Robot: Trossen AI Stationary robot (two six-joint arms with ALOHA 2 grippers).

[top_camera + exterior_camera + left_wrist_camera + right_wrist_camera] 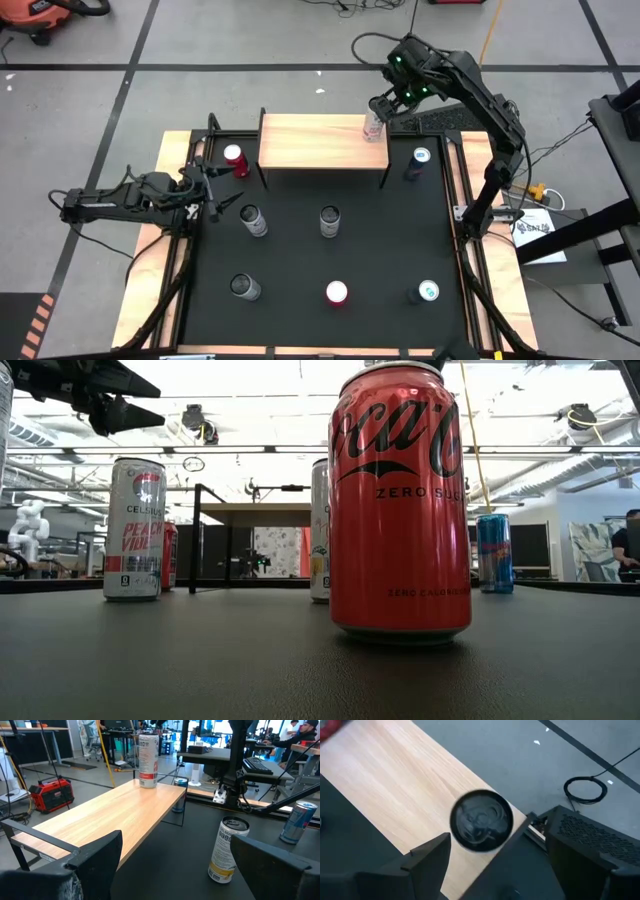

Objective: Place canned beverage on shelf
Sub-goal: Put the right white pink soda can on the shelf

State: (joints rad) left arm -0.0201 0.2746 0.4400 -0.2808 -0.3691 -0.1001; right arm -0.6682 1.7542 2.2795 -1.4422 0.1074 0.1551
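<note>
Now: right claw (384, 108) open above can (373, 127) on shelf (310, 143) | left claw (212, 189) open, raised at mat edge

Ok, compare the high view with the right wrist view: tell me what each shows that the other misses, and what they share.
Only the high view shows the whole black mat with the cans standing on it, among them the red-topped can, and the left gripper open near the shelf's left end. Only the right wrist view looks straight down on the dark lid of the can on the shelf, with the right gripper's fingers spread apart from it. Both show the shelf, that can and the right gripper.
</note>
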